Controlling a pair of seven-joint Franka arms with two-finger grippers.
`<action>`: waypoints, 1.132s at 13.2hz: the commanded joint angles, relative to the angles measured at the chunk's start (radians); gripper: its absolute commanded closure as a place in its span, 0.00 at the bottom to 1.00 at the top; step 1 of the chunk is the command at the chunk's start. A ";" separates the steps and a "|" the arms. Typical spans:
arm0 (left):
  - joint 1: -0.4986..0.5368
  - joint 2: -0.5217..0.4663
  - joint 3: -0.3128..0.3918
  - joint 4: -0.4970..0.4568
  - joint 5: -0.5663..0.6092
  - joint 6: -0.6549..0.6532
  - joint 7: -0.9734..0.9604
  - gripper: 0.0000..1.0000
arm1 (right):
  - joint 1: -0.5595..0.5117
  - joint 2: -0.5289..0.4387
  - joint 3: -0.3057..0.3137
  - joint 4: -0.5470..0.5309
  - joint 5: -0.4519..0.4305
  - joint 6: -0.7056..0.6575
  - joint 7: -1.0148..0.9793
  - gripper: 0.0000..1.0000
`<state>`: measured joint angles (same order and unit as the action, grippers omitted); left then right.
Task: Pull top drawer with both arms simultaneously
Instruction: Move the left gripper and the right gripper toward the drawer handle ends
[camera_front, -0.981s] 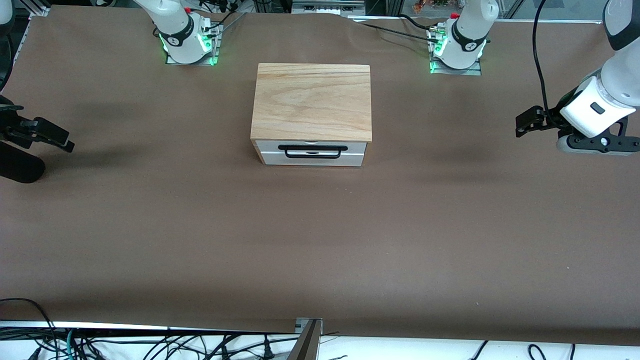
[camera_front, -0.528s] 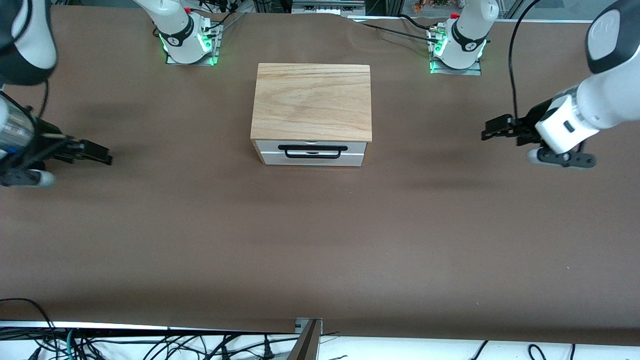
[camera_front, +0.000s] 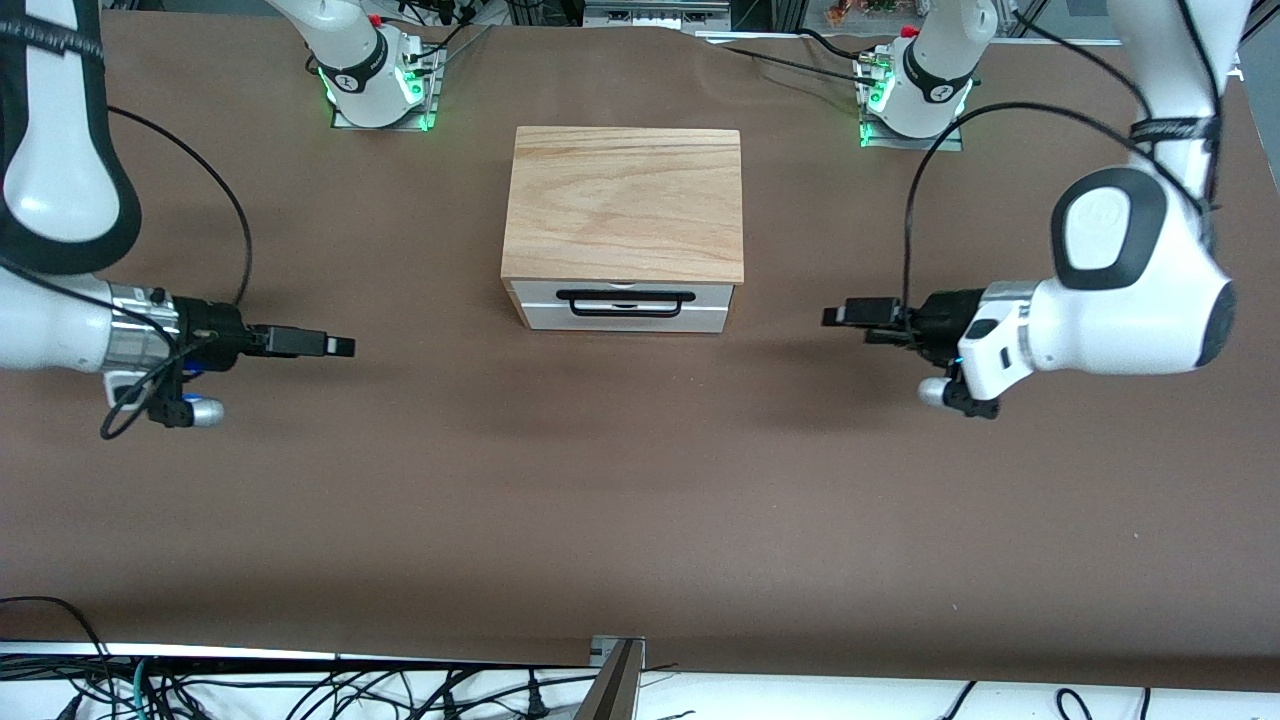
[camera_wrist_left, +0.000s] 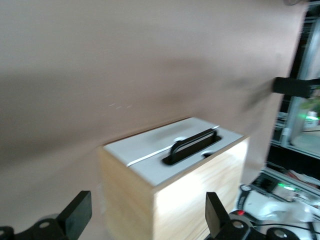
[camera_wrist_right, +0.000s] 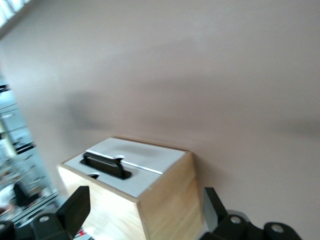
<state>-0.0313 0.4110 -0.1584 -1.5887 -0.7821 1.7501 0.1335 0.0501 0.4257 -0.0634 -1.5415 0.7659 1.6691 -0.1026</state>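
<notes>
The drawer (camera_front: 620, 305) is being kept shut in the cabinet (camera_front: 623, 205), which is standing midway along the desk's (camera_front: 640, 500) robot-side edge, with its front facing the camera-side edge. The left gripper (camera_front: 832, 316) is being held over the desk toward the left arm's end, level with the drawer front and well apart from it. The right gripper (camera_front: 343, 346) is being held likewise toward the right arm's end. In each wrist view the fingers (camera_wrist_left: 75, 215) (camera_wrist_right: 75, 210) are being held wide apart, grasping nothing.

One cabinet, one handle (camera_front: 625, 302) and two arms are being shown. A seam across the white panel is perhaps marking two drawers. The handle is a thin black wire bar; the cabinet top is flat, grained light wood; the desk covering is matte brown.
</notes>
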 joint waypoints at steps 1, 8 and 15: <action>0.004 0.072 -0.048 0.036 -0.154 0.064 0.095 0.00 | -0.009 0.071 0.002 -0.028 0.187 -0.005 -0.190 0.00; -0.068 0.238 -0.070 -0.040 -0.555 0.108 0.587 0.00 | 0.091 0.231 0.008 -0.169 0.597 -0.003 -0.670 0.00; -0.182 0.299 -0.069 -0.235 -0.949 0.108 0.948 0.10 | 0.221 0.242 0.008 -0.285 0.763 0.000 -0.833 0.00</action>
<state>-0.1759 0.7169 -0.2286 -1.7813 -1.6310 1.8494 0.9921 0.2562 0.6883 -0.0516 -1.7764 1.5057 1.6747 -0.8751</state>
